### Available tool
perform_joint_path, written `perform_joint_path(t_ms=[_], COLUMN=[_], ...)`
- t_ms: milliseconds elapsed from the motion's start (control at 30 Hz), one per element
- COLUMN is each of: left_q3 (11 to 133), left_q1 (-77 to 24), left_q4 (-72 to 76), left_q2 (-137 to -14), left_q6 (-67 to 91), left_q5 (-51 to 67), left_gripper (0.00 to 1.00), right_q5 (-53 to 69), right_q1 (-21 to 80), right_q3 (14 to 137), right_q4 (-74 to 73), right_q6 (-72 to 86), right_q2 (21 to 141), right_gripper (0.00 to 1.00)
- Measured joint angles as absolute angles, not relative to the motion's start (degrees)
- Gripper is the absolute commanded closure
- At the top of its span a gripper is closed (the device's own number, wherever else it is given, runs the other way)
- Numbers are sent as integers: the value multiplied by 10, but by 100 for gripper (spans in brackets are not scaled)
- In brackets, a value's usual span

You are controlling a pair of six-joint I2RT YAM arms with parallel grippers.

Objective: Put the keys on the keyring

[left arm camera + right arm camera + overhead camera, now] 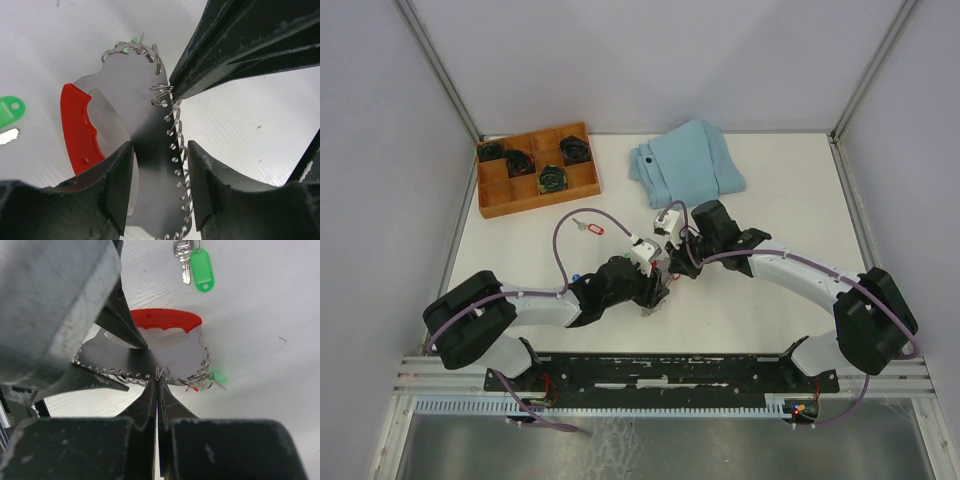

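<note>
Keyring [145,150], silvery loop-edged metal plate with red plastic grip, between left gripper's open fingers; right gripper [157,386] pinches one wire loop [161,372]. Likely loop-opening step; next needs green-tagged silver key [194,265], lying beyond the right gripper's tips.

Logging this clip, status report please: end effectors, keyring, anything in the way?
Left end effector open around keyring. Right end effector pinched shut on one edge loop. Green-tagged key loose on table, unthreaded. Nothing in the way.

The top view looks steeply down from above the near edge over the whole table [790,210]. Both wrist views sit very close to the keyring [142,115] at its middle (left camera facing right, right camera facing left).
</note>
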State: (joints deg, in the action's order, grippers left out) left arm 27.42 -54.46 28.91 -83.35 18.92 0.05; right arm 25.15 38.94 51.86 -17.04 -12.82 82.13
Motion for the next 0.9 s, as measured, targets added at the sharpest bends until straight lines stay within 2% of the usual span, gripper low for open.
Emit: perform_joint_path(t_ms=[367,633,900], left_q3=[258,248,247], left_q1=[-524,-451,-434], left_q4=[293,331,368], left_q2=[-817,-804,-830], left_q6=[194,238,273], left_q5=[11,109,188], left_gripper=[25,25,27], right_q5=[260,269,274], right_q1=[390,390,390], right_q3=[507,503,503], right_q4=[-137,-131,-127], right_q6=[-112,-112,-112], right_q2=[806,806,806], right_gripper=[99,99,99])
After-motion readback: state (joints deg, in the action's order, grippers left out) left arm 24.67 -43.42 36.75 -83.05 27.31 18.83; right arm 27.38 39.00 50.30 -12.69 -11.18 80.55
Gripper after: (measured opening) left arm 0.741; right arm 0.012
